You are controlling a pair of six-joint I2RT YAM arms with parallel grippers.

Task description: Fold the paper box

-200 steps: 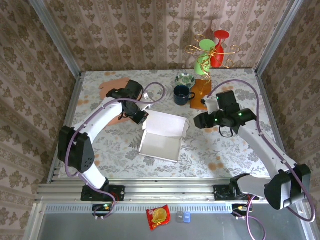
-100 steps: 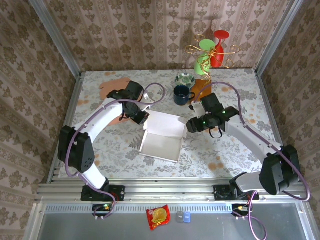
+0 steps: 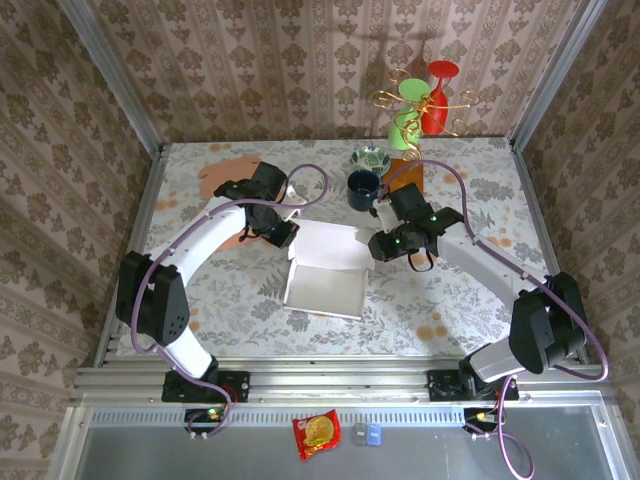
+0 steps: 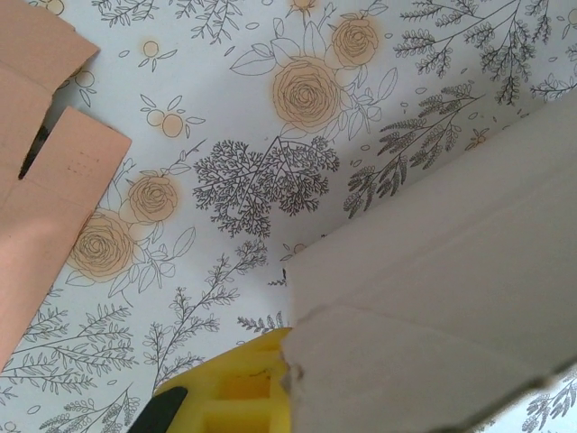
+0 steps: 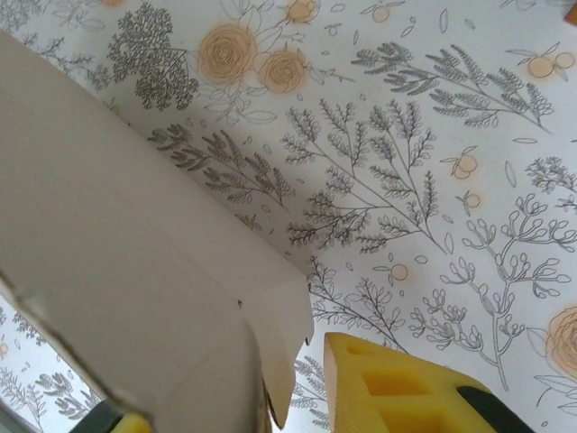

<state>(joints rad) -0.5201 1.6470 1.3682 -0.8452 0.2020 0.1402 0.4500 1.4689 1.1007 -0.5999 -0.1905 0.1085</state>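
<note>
Flowers cover the table [image 3: 230, 290], and the white paper box [image 3: 322, 285] sits right in the middle of it, between the two arms. The box is open on top and has a big flap along its far side. The left gripper [image 3: 288, 236] is at the far left corner of the box. Its jaws are squeezed together on the edge of the box. In the left wrist view one yellow finger [image 4: 230, 397] peeks out at the bottom. The white card of the box lies right over it and hides the other finger. The right gripper [image 3: 376, 250] is at the far right corner of the box. Its jaws are apart, one on each side of the box's wall. In the right wrist view a thin gap shows between the card and the yellow finger [image 5: 397, 392] on the right. A blue mug [image 3: 362, 189] stands behind the box, near the right gripper, and a small bowl [image 3: 370, 158] is just behind the mug. A cup stand [image 3: 388, 97] with a green cup [image 3: 412, 90] and a red cup [image 3: 440, 75] is at the far edge. A flat brown card [image 3: 222, 172] lies at the far left, apart from the box. A red snack bag [image 3: 316, 432] lies down in front, off the table.
</note>
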